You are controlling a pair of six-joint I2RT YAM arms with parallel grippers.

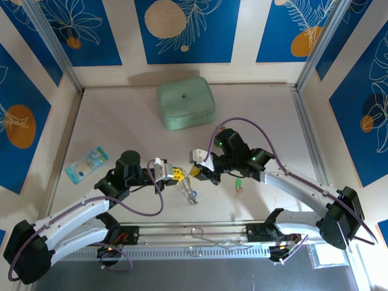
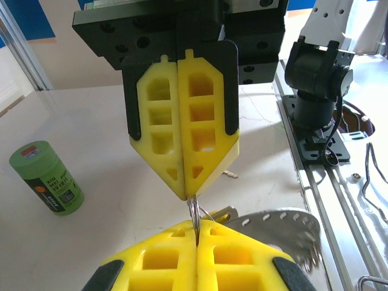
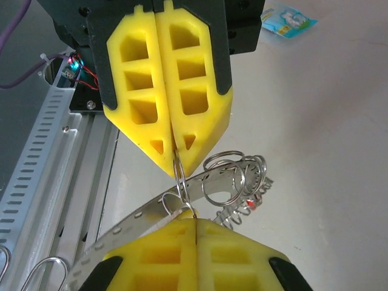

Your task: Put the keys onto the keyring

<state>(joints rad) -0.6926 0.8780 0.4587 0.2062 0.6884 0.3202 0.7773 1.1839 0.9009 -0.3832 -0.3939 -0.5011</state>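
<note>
Left pincer (image 3: 174,151) and right pincer (image 3: 195,227) faced each other tip to tip well above the desk (image 1: 121,121). Both were nearly closed, and each nipped the same thin wire loop of the keyring (image 3: 233,179). The rest of the keyring, a bundle of silvery coils, hung just beside the tips near the front middle of the desk. A perforated metal strip (image 3: 139,215) curved beside it. A small red bit (image 3: 252,203) showed among the coils. It may have been one of the keys, but it was too small to say.

The likely trouble was that the two grips sat very close together on very thin wire. A pull apart could slip the loop out of one pincer and drop the bundle, or twist the wire instead of opening it. The yellow tips could also knock together.

The desk was pale and smooth. A mint-green case (image 1: 186,104) lay at the far middle, and a blue packet (image 1: 86,163) lay to the left. A green cylinder (image 2: 46,177) stood upright near the right arm. A slotted metal rail (image 3: 36,157) ran along the near edge. Cream walls carried blue panels (image 1: 79,30) with white leaves and orange discs.
</note>
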